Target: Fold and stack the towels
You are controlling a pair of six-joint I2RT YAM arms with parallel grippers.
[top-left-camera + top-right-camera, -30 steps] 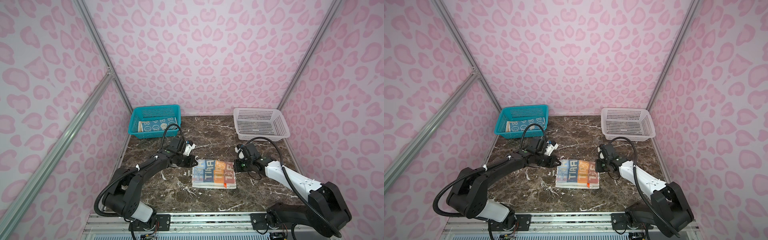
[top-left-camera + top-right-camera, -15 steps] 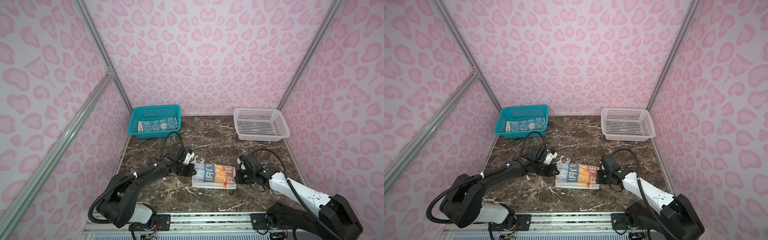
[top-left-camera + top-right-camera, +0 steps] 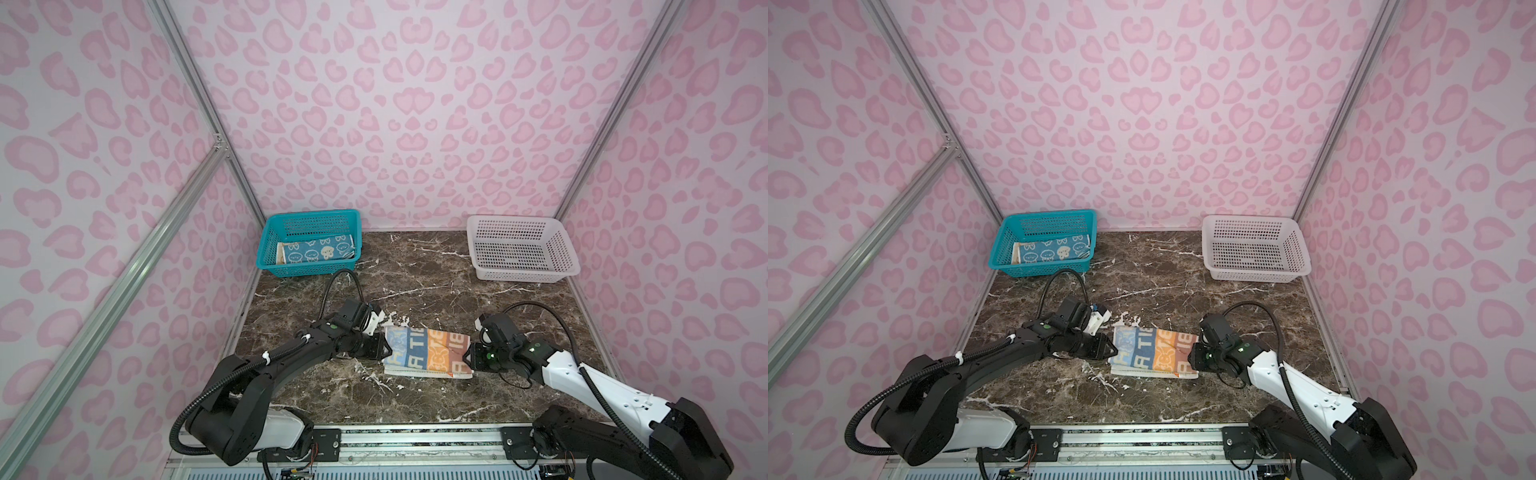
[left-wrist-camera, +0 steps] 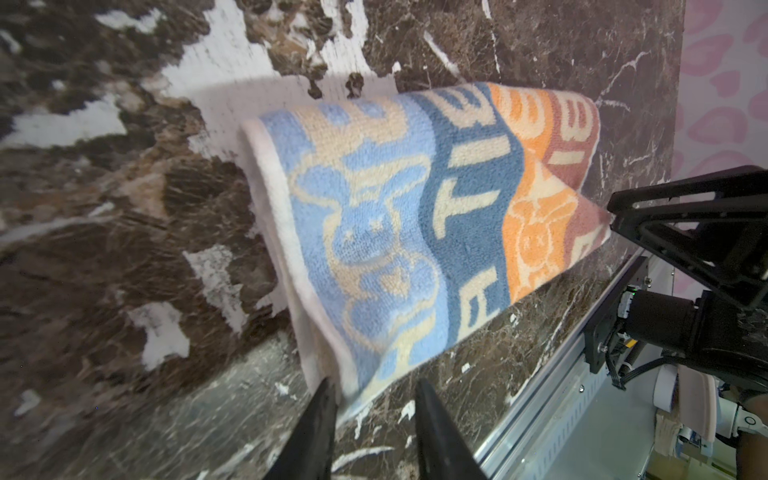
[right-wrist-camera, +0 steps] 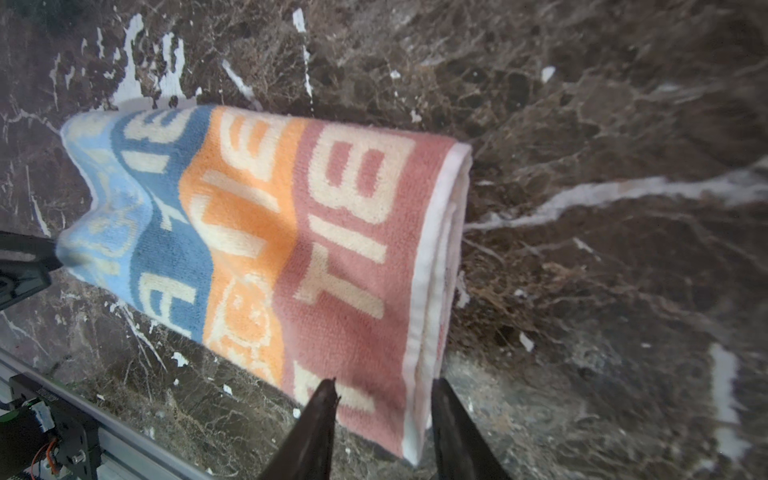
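The blue, orange and brown striped towel with cream lettering (image 3: 428, 351) (image 3: 1152, 353) lies folded in a strip in the middle of the table. My left gripper (image 3: 386, 347) (image 4: 374, 382) is at its blue end, jaws apart, and the towel's corner touches one finger. At the brown end my right gripper (image 3: 467, 357) (image 5: 385, 382) also has its jaws apart, with the towel's corner loose between them. A blue bunny towel (image 3: 318, 249) lies in the teal basket (image 3: 307, 214) over an orange-cream towel (image 3: 281, 254), of which only an edge shows.
A white mesh basket (image 3: 515, 218) stands at the back right of the marble table (image 3: 415, 274). Pink patterned walls close in the left, back and right. A metal rail (image 3: 415, 434) runs along the front edge, just past the towel.
Both grippers carried the towel's far edge toward the front, folding it into a narrower strip. Their jaws, shut on the corners before, now stand apart.
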